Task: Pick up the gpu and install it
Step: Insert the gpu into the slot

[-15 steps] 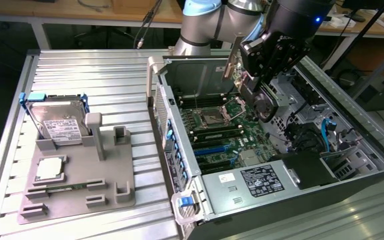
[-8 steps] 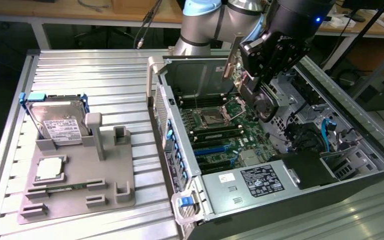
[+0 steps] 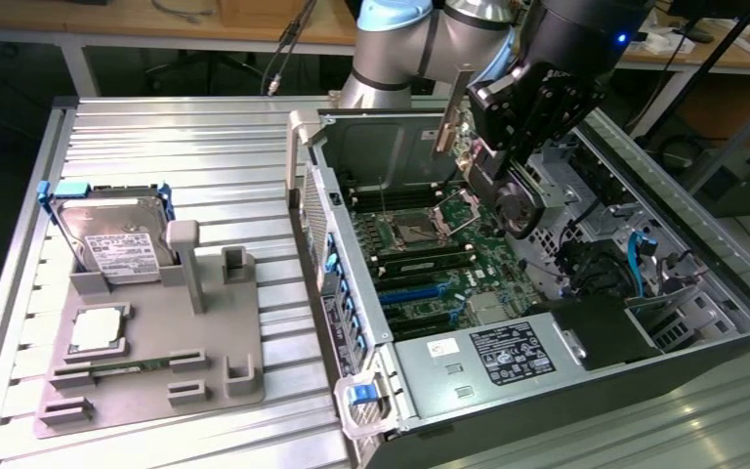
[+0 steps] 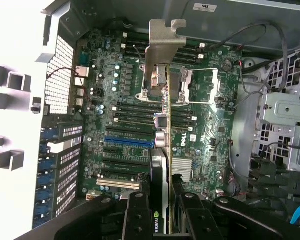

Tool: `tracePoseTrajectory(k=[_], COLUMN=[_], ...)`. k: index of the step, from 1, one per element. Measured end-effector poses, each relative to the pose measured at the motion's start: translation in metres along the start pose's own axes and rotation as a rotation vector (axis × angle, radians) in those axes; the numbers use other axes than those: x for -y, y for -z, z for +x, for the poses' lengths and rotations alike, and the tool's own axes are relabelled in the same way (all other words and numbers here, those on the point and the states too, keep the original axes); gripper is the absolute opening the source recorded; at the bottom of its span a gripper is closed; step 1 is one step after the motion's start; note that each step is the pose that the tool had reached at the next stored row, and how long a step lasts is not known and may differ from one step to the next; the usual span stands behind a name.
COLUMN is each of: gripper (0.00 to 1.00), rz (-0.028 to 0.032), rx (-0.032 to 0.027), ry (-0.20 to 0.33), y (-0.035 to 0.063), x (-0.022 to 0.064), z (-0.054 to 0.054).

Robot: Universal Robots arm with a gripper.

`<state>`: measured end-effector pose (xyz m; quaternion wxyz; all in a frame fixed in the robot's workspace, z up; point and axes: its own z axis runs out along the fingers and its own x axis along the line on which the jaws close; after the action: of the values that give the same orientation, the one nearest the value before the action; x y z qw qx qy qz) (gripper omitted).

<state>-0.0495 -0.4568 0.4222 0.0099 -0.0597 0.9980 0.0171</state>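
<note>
1. The gpu (image 4: 164, 125) is a thin green card with a black NVIDIA-marked cooler on one face and a silver end bracket.
2. It stands on edge, clamped in the tool (image 4: 162, 202).
3. It hangs above the motherboard (image 4: 115, 90), not seated in any slot.

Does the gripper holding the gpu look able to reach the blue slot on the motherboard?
Probably yes. The gripper holds the gpu over the open case, and nothing lies across the blue slot on the motherboard.
</note>
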Motion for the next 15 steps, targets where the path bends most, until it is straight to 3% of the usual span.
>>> tracePoseTrajectory(k=[15], gripper=[0.27], rz=[-0.0009], rx=[-0.0014], ry=[0.044], y=[0.0000], x=[-0.0001], z=[0.0001])
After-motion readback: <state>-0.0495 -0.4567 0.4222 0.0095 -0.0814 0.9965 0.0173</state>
